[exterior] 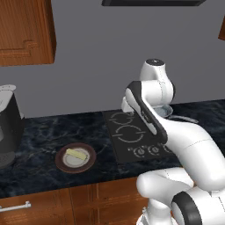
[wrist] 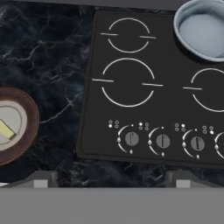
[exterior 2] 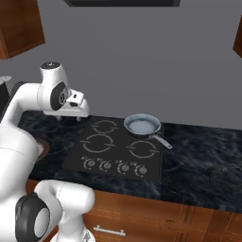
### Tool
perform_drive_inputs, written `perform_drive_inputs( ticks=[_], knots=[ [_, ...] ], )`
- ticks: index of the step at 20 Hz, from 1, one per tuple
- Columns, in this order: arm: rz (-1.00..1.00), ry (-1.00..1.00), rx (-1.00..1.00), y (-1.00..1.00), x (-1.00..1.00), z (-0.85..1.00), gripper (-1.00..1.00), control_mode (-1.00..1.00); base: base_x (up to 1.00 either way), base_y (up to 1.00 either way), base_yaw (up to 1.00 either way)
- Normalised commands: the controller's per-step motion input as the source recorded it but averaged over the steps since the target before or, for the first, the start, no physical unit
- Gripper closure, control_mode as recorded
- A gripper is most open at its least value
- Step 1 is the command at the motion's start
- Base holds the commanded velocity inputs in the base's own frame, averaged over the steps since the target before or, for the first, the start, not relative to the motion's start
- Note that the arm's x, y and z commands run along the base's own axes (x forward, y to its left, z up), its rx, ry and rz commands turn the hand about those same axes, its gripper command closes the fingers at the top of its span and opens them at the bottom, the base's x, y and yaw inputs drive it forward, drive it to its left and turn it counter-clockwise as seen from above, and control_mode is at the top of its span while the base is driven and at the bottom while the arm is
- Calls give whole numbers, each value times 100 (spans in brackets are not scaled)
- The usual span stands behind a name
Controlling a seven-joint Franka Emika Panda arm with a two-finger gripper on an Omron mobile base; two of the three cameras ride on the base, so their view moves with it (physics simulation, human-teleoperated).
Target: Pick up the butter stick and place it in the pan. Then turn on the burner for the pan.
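Observation:
The butter stick (exterior: 75, 154) (wrist: 5, 130) is a small pale-yellow bar lying on a brown plate with a white centre (exterior: 90, 154) (wrist: 33, 118), on the dark counter left of the stove. The grey-blue pan (exterior 2: 142, 125) (wrist: 205, 28) sits on the stove's back right burner with its handle pointing right; in the left base view the arm hides most of it. My gripper (exterior 2: 68, 117) (wrist: 111, 180) hangs open above the stove's left edge, between plate and pan, with nothing between its fingertips (wrist: 41, 179).
The black stove (exterior: 127, 140) (exterior 2: 113, 149) (wrist: 153, 87) has four burners and a row of knobs (wrist: 162, 141) along its front. A dark coffee machine (exterior: 6, 127) stands at the counter's far left. Wooden wall cabinets (exterior: 26, 30) hang above.

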Motion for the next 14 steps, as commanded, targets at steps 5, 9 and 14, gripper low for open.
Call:
perform_drive_inputs(
  ticks=[5, 9, 14],
  knots=[
    [1, 0, 0, 16, 0, -17, -100, -100, 0, 0, 0],
    [9, 0, 0, 28, 0, -11, -100, -100, 0, 0, 0],
    [13, 0, 0, 34, 0, -10, -100, -100, 0, 0, 0]
  ],
)
